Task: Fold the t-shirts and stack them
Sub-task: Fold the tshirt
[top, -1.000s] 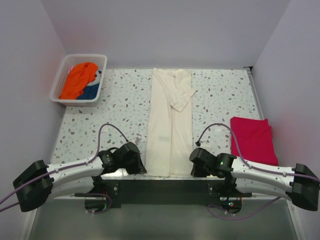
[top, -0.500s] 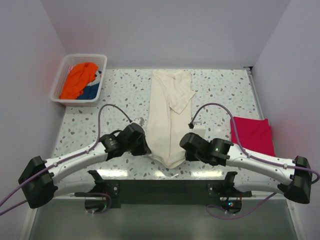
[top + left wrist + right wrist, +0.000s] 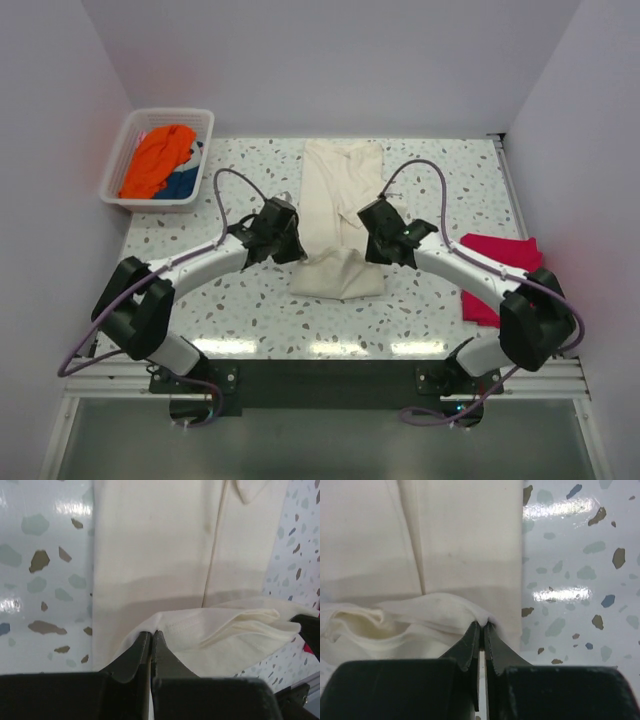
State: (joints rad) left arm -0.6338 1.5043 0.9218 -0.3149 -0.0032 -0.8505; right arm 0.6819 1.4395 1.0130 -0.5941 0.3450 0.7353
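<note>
Clamped shut on the near-left corner of the cream shirt (image 3: 338, 190) with the left gripper (image 3: 297, 256), jaws pressed flat together in the left wrist view and only a thin lip of stitched hem pinched between them. Clamped shut likewise on the near-right corner with the right gripper (image 3: 371, 254), a small peak of cloth caught at the tips in the right wrist view. Held at about the same level, one at each side edge of the shirt, roughly midway up the table (image 3: 250, 310). Laid lengthwise down the middle of the table, far end flat and close to the back wall, one sleeve folded in across the chest. Near end doubled back over the middle, sagging in a loose, wrinkled bulge between and just in front of the two grippers; hard to tell whether resting on the lower layer or hanging just above it, though a soft shadow on the flat cloth beneath. Off at the right edge, well apart, a folded red shirt (image 3: 505, 262), partly hidden behind the right arm (image 3: 450, 262). In the far-left corner, a white slatted basket (image 3: 170, 113) with an orange shirt (image 3: 158, 158) heaped over a blue shirt (image 3: 182, 186).
</note>
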